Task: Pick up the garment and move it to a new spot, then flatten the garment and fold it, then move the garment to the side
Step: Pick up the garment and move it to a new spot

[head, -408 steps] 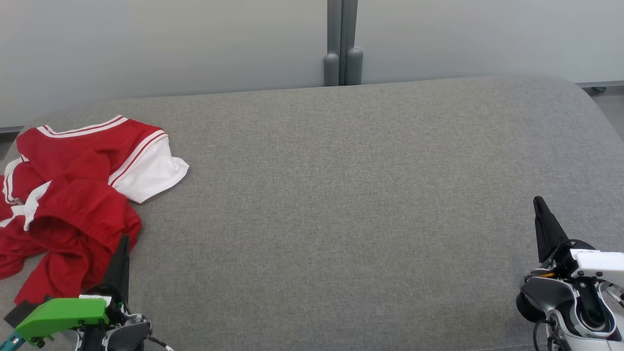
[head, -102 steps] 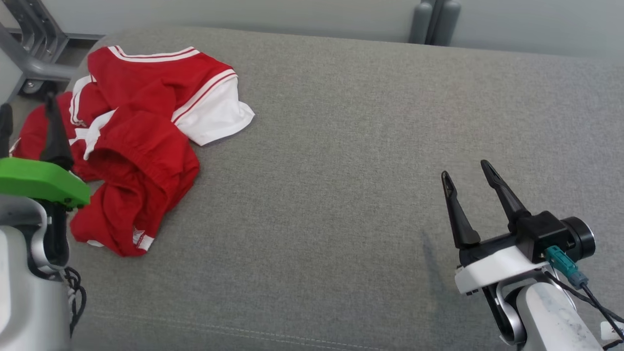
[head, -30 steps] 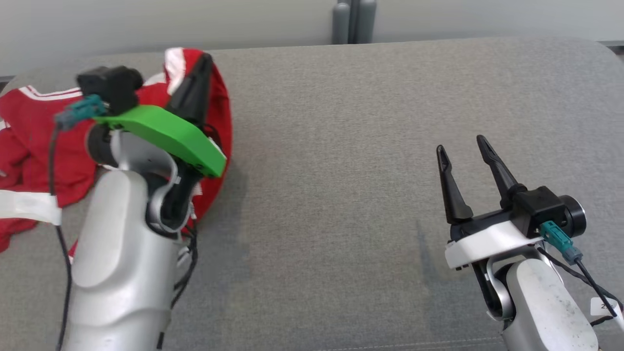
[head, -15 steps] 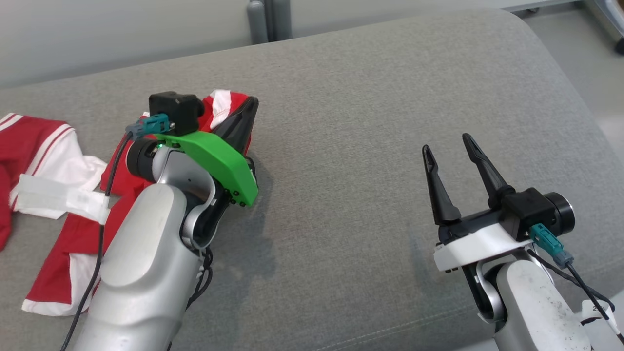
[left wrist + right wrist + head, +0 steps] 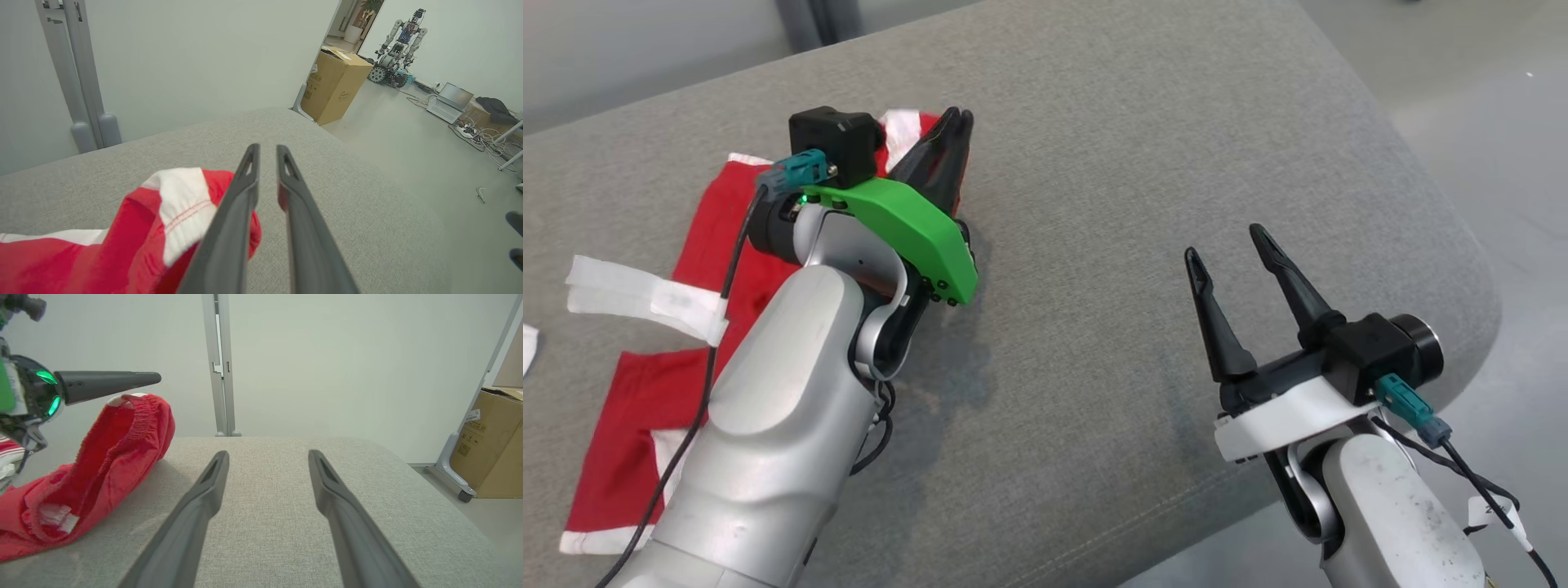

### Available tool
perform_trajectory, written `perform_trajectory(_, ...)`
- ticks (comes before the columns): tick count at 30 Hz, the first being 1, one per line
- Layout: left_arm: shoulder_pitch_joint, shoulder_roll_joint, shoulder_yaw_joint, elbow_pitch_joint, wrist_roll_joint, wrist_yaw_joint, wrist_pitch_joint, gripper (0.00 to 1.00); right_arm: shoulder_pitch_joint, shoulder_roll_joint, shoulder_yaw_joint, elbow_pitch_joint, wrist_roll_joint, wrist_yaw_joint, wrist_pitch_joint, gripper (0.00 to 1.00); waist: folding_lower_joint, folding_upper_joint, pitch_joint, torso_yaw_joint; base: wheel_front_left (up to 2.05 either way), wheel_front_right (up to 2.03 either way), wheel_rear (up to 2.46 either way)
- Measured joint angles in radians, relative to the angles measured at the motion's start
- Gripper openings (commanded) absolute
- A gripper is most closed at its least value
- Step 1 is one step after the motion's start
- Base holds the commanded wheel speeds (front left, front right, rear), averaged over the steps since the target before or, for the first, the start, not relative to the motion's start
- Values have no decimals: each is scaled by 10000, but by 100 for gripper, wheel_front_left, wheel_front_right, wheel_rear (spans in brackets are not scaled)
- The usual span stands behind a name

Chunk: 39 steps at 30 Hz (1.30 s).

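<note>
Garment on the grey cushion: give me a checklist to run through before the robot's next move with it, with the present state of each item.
1. Release: left gripper is opening and letting go of the garment, which is still lifted beneath it in the right wrist view. Ok.
2. Fingers clear: how much cloth, if any, sits between the fingers is hidden. Cannot tell.
3. Garment fully lifted: its rear part lies flat on the grey cushion. Not ok.
4. Landing room: bare cushion lies ahead of the left gripper. Ok.
5. Right gripper is open, empty and apart from the cloth. Ok.
</note>
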Motion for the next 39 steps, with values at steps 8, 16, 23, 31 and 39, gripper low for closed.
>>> perform_trajectory(8, 1, 12, -1342, -25, -744, -355, -437, 100, -198, 6, -12, 253, 163, -4, 0, 100, 0, 0, 374, -870, 0, 0, 0)
perform_trajectory(16, 3, 33, -1582, 288, -765, -366, -1030, 100, -273, 8, 117, 479, 163, 207, 0, 100, 0, 0, 429, -461, 0, 0, 0)
perform_trajectory(23, 193, 132, -1277, 451, -123, -144, -1722, 100, -633, -10, 828, 1091, 84, 897, 0, 100, 0, -1, 257, 263, 0, 0, 0)
perform_trajectory(31, 1821, 612, -531, 431, -58, 675, -2431, 100, -966, -92, 2242, 2291, -128, 1315, 0, 100, 0, 0, -16, 1304, 0, 0, 0)
perform_trajectory(39, 3198, 548, 207, -109, -435, 1047, -2581, 100, -1104, -94, 3026, 3459, 115, 1335, 0, 100, 0, 0, -244, 2379, 0, 0, 0)
